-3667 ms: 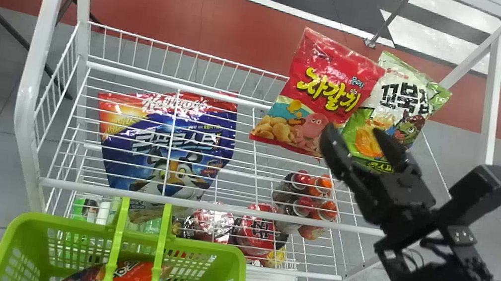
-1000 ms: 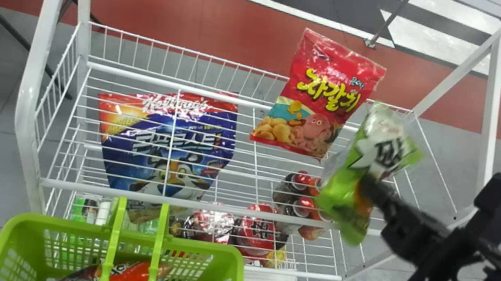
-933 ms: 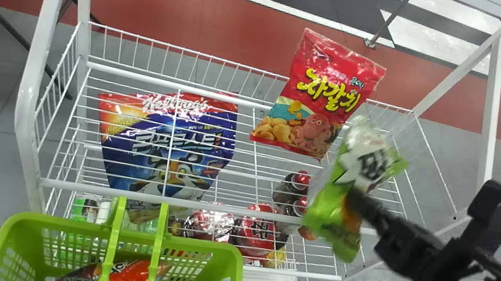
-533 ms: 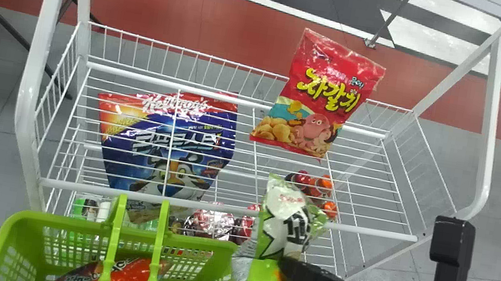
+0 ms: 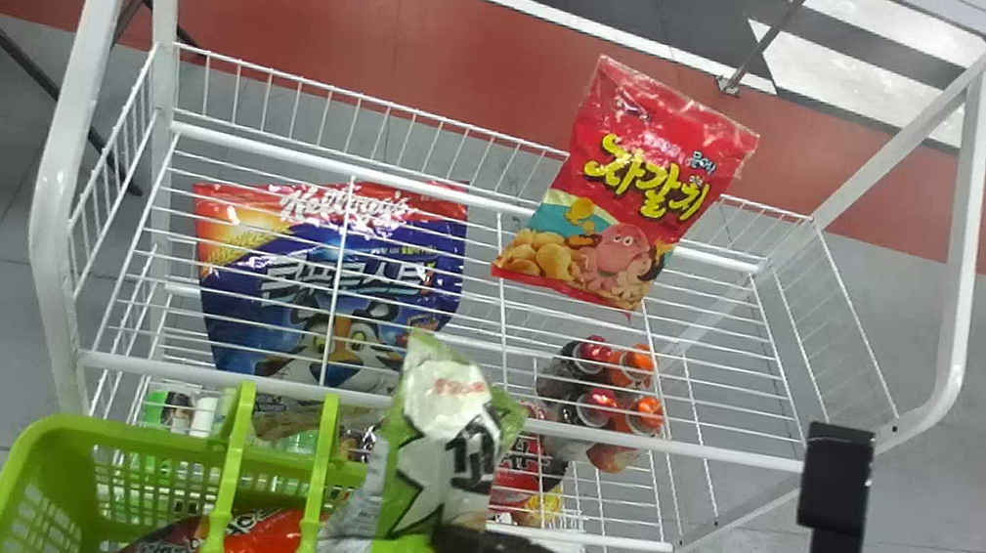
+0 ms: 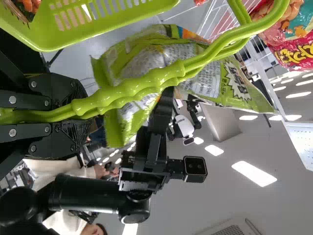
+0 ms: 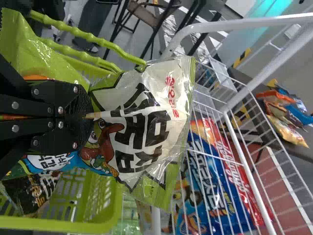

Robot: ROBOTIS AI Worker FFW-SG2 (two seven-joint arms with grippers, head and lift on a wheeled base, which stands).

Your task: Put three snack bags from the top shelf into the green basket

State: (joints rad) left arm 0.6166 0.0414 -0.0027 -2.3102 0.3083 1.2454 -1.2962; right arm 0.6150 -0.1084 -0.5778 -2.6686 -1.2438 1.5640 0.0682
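Step, as judged: delivery into basket. Holds green-and-white snack bag [image 5: 430, 484] in right gripper [image 5: 450, 547], clamped between both fingers, above green basket [image 5: 131, 437], beside handles [image 5: 223, 496]. Secures handles in closed fingers of left gripper [image 6: 87, 114]. Next: clear handles, lower beside red-and-black snack bag [image 5: 252, 550], part right fingers. Then fetch red octopus-print snack bag [image 5: 630, 190] from top shelf [image 5: 722, 454].

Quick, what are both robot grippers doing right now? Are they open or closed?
Left gripper: closed around the basket handles.
Right gripper: closed on the green and white snack bag.
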